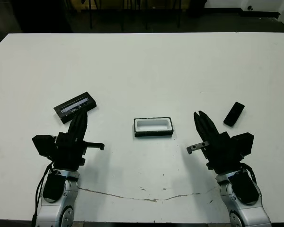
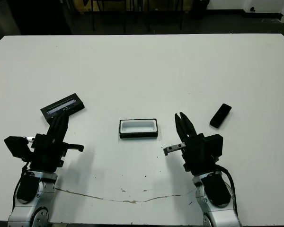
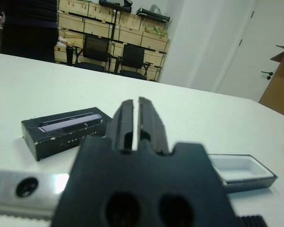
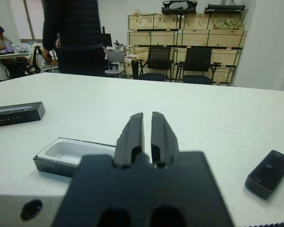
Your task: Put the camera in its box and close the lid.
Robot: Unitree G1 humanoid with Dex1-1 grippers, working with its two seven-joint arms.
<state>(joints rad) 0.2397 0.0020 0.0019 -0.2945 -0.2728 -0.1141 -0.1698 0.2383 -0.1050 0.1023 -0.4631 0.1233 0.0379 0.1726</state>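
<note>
Mid-table sits the box (image 1: 153, 126), open, w/ bare white table (image 1: 142, 66) all round. Lid (image 1: 75, 107) lies just past the left pincer (image 1: 80, 121); camera (image 1: 234, 114) near the right pincer (image 1: 201, 118), well off the edge. Both pincers closed, empty.

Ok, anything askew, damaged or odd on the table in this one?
Lid and box edges are scuffed; nothing spilled. The lid and camera lie at angles, apart from the open box, as expected before the task starts. Only other oddity: a thin dark crack-like line across the table near the robot.
</note>
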